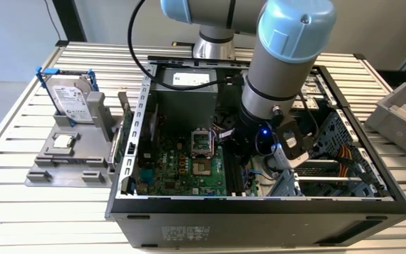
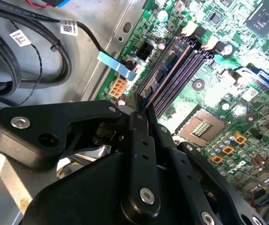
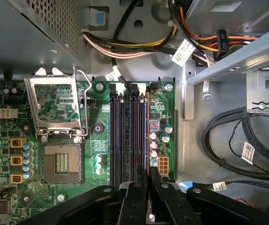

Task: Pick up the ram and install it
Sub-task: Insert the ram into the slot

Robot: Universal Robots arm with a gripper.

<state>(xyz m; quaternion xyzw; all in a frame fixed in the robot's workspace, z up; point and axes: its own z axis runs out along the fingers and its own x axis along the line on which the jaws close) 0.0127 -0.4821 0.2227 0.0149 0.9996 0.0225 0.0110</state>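
Second wrist view: jaws clenched on ram [image 2: 142, 95] edge-on, just above motherboard [image 2: 228, 89] slots.

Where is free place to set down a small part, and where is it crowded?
Free: bare slats of the table near the grey fixture, exterior view's left. Crowded: the case interior around the gripper, shut on the ram.

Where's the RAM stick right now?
In both wrist views, the slim dark ram stick stands edge-on between the gripper fingers, over the outermost motherboard memory slot.
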